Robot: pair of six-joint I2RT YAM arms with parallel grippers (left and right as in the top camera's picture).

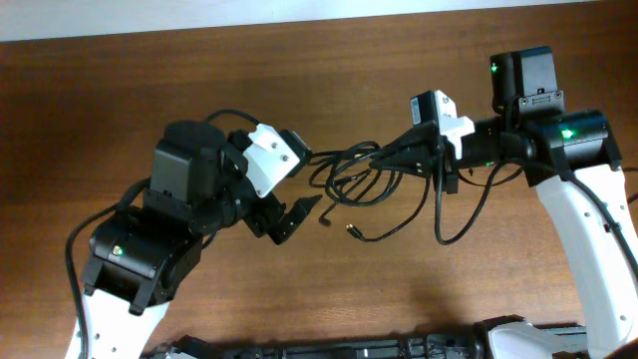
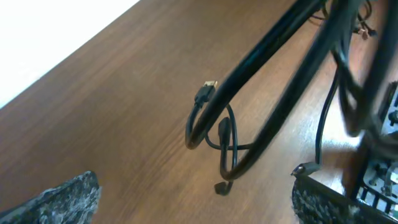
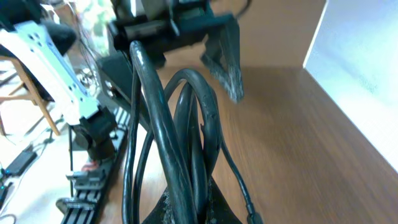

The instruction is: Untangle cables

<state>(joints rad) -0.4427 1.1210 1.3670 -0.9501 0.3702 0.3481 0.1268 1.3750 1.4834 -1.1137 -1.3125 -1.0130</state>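
Overhead: right pincer (image 1: pixel 391 153) clamps the cables (image 1: pixel 359 156); left pincer (image 1: pixel 299 218) gapes empty. A lone pull would likely cinch them tighter.

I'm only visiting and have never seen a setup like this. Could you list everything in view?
cables: several, exact count lost in the tangle; black; bunched over the middle of the table
plug: one clearly seen, black with a metal tip, at a cable end; other ends are too small to tell
table: one, brown wood, under everything
white surface: one strip, past the table's far edge
left arm: one, black and white, left side
right arm: one, black and white, right side
left gripper: one, black, open, left of the bunch
right gripper: one, black, shut on the cables
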